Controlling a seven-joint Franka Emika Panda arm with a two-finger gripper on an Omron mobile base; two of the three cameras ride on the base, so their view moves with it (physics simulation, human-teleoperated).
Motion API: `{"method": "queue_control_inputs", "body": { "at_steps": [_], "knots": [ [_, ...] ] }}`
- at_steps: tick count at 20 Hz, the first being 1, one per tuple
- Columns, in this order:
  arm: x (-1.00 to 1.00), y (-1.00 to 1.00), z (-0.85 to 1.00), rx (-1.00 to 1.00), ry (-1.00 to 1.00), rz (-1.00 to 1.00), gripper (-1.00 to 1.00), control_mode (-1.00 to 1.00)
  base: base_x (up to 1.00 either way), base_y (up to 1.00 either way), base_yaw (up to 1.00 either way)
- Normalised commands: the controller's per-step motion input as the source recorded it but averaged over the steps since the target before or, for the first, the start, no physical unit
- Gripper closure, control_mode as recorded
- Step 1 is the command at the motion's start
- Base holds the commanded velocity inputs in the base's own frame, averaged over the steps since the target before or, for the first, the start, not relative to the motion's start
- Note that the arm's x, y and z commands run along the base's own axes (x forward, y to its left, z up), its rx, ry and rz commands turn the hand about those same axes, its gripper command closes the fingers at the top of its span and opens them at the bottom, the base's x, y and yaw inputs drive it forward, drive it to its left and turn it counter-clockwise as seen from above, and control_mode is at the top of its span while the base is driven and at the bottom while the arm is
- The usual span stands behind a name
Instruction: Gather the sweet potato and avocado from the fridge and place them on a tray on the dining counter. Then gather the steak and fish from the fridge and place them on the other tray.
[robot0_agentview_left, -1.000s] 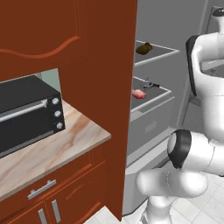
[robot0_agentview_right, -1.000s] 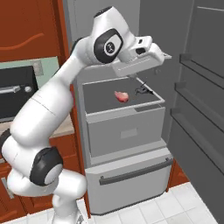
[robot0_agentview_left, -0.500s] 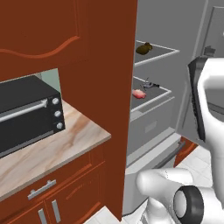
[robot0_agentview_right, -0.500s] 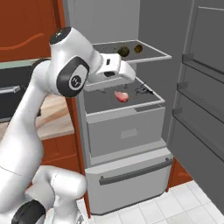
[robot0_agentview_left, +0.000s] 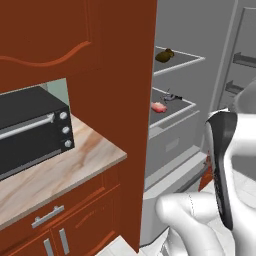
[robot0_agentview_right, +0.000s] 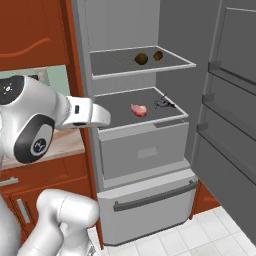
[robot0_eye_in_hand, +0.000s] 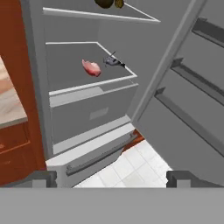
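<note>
The fridge (robot0_agentview_right: 125, 22) stands open, its door (robot0_agentview_right: 230, 100) swung to the right. Two small dark lumps, the avocado and the sweet potato, lie side by side on the upper shelf (robot0_agentview_right: 141, 59) (robot0_agentview_right: 158, 55); I cannot tell which is which. On the shelf below lie the pink steak (robot0_agentview_right: 138, 110) (robot0_eye_in_hand: 91, 67) and, to its right, the small dark fish (robot0_agentview_right: 164, 104) (robot0_eye_in_hand: 113, 62). My gripper (robot0_eye_in_hand: 113, 179) is open and empty, well back from the shelves and looking down at them from the front left. The trays and the dining counter are out of view.
A red-brown cabinet side (robot0_agentview_left: 120, 100) borders the fridge on the left. Beside it, a wall counter (robot0_agentview_left: 60, 170) carries a black toaster oven (robot0_agentview_left: 30, 130). Below the steak's shelf are a closed drawer (robot0_agentview_right: 145, 150) and a freezer drawer with a handle (robot0_agentview_right: 155, 197).
The arm has swung down and to the left, drawing the hand away from the upper shelf to well in front of the fridge. The gripper has stayed open. The food has not moved.
</note>
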Motion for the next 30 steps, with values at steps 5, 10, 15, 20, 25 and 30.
{"method": "queue_control_inputs", "body": {
  "at_steps": [5, 10, 15, 20, 25, 30],
  "knots": [
    [-0.56, 0.84, -0.2, 0.12, 0.0, 0.04, -1.0, -1.0, 0.0, 0.0, 0.0],
    [-0.11, 0.51, -0.12, 0.02, 0.03, 0.01, -1.0, -1.0, 0.0, 0.0, 0.0],
    [-0.05, -0.01, -0.01, 0.0, 0.0, 0.0, -1.0, -1.0, 0.0, 0.0, 0.0],
    [0.0, -0.01, 0.0, 0.0, 0.0, 0.0, -1.0, 1.0, 0.14, -0.35, 0.0],
    [0.0, 0.0, 0.0, 0.0, 0.0, 0.0, -1.0, 1.0, 0.38, -0.87, 0.05],
    [0.0, 0.0, 0.0, 0.0, 0.0, 0.0, -1.0, 1.0, 0.34, -0.6, 0.14]
  ]
}}
